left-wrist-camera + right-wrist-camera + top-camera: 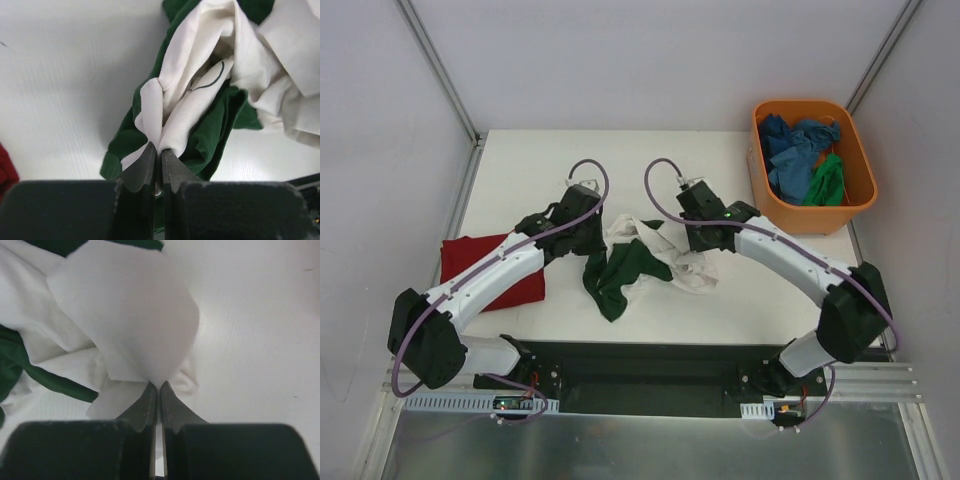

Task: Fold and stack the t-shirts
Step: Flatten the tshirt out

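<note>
The white and dark green t-shirt (640,258) lies crumpled mid-table between my two arms. My left gripper (592,238) is shut on its left side; the left wrist view shows the fingertips (150,155) pinching a white fold (200,85) with green cloth around it. My right gripper (692,240) is shut on its right side; the right wrist view shows the fingertips (150,392) pinching a white flap (135,320). A folded dark red t-shirt (492,268) lies flat at the left, partly under my left arm. Blue (795,150) and green (828,180) shirts lie in the tub.
The orange plastic tub (850,215) stands at the back right corner of the table. Metal frame posts rise at the back corners. A black base rail runs along the near edge.
</note>
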`<state>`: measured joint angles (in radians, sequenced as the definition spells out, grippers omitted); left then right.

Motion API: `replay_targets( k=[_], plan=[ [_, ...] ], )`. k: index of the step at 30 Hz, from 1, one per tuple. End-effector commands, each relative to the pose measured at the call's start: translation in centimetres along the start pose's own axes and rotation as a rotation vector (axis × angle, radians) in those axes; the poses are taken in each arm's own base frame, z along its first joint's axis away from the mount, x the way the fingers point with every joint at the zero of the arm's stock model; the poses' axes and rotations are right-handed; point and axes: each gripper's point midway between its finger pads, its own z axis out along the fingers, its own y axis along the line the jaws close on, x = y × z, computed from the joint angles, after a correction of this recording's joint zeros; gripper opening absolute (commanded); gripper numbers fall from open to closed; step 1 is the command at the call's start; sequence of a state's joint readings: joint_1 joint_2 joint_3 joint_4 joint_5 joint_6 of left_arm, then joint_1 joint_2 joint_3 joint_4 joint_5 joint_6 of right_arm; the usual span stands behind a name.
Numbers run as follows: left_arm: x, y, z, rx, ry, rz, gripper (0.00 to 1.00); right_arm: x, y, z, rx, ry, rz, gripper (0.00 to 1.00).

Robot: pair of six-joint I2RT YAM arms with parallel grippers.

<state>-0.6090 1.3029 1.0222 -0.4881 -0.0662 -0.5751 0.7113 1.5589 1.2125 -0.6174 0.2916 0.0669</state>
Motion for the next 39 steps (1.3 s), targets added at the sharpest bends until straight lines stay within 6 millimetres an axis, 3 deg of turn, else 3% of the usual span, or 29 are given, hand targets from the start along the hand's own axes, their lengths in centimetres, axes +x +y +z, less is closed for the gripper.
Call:
replay_targets(
  k=[1,3,7,10,11,13,14,16,20,21,23,24,27,29,31,32,33,34,35,36,37,38,39],
  plan=[
    [-7.0,-0.7,-6.6,-0.001,-0.289,0.005,0.00,-6.1,-2.9,-9.4,0.005,-0.286,0.043,0.01],
    [-8.8,-0.7,-8.9,-0.002,-0.375,0.007,0.00,-7.2,-3.4,-13.1,-0.035,-0.374,0.069,0.01],
    [-12.9,-1.8,-18.4,0.104,-0.621,0.012,0.00,-9.4,-4.7,-21.2,-0.121,-0.564,0.038,0.01],
    [-14.3,-2.3,-25.4,0.201,-0.775,0.006,0.00,-9.8,-4.6,-26.8,-0.249,-0.696,0.043,0.01],
    [-14.5,-2.5,-27.1,0.230,-0.808,0.010,0.00,-10.0,-4.9,-29.7,-0.293,-0.766,0.055,0.01],
    [-14.3,-2.9,-31.6,0.320,-0.890,0.029,0.00,-9.8,-4.2,-32.3,-0.384,-0.815,0.034,0.01],
    [-14.3,-3.2,-33.1,0.357,-0.923,0.037,0.00,-9.7,-4.5,-34.6,-0.421,-0.868,0.038,0.01],
    [-13.6,-3.5,-36.6,0.440,-0.982,0.061,0.00,-9.2,-4.0,-36.8,-0.499,-0.904,0.020,0.01],
    [-12.5,-3.4,-41.0,0.531,-1.075,0.100,0.00,-7.9,-3.7,-41.4,-0.630,-0.986,0.003,0.01],
    [-12.2,-3.0,-42.4,0.546,-1.115,0.096,0.00,-7.8,-3.7,-42.0,-0.650,-0.994,0.024,0.01],
    [-12.2,-2.5,-42.8,0.538,-1.147,0.082,0.00,-7.6,-4.0,-42.7,-0.665,-1.026,0.053,0.01],
    [-12.2,-2.1,-43.2,0.538,-1.166,0.070,0.00,-7.6,-4.0,-41.9,-0.658,-1.013,0.067,0.01],
    [-13.0,-1.8,-41.2,0.489,-1.159,0.031,0.00,-7.9,-5.4,-39.7,-0.559,-0.986,0.160,0.01],
    [-14.1,-1.0,-38.1,0.388,-1.127,-0.012,0.00,-7.6,-5.8,-35.8,-0.464,-0.885,0.223,0.01],
    [-15.3,-0.4,-32.8,0.250,-1.046,-0.044,0.03,-6.7,-7.8,-31.2,-0.281,-0.785,0.300,0.01],
    [-15.8,0.7,-30.6,0.158,-1.026,-0.082,0.05,-6.4,-8.3,-28.9,-0.201,-0.733,0.321,0.01],
    [-16.8,2.5,-27.2,-0.016,-0.997,-0.127,0.06,-6.1,-10.7,-27.1,-0.040,-0.709,0.385,0.01],
    [-16.6,3.8,-24.0,-0.128,-0.953,-0.142,0.06,-5.0,-11.7,-25.2,0.054,-0.651,0.397,0.01],
    [-16.7,5.0,-21.7,-0.218,-0.918,-0.150,0.09,-3.7,-12.0,-21.5,0.144,-0.557,0.415,0.01],
    [-16.6,4.9,-17.3,-0.253,-0.818,-0.114,0.19,-2.9,-13.3,-19.6,0.221,-0.503,0.447,0.01],
    [-15.8,5.1,-14.2,-0.253,-0.739,-0.115,0.51,-2.0,-13.5,-17.6,0.243,-0.436,0.454,0.13],
    [-16.0,6.9,-12.1,-0.279,-0.688,-0.157,0.70,-0.8,-12.5,-14.1,0.218,-0.310,0.441,0.23],
    [-15.2,7.2,-8.1,-0.278,-0.569,-0.160,0.94,-0.3,-13.6,-12.4,0.235,-0.250,0.484,0.38]
  ],
)
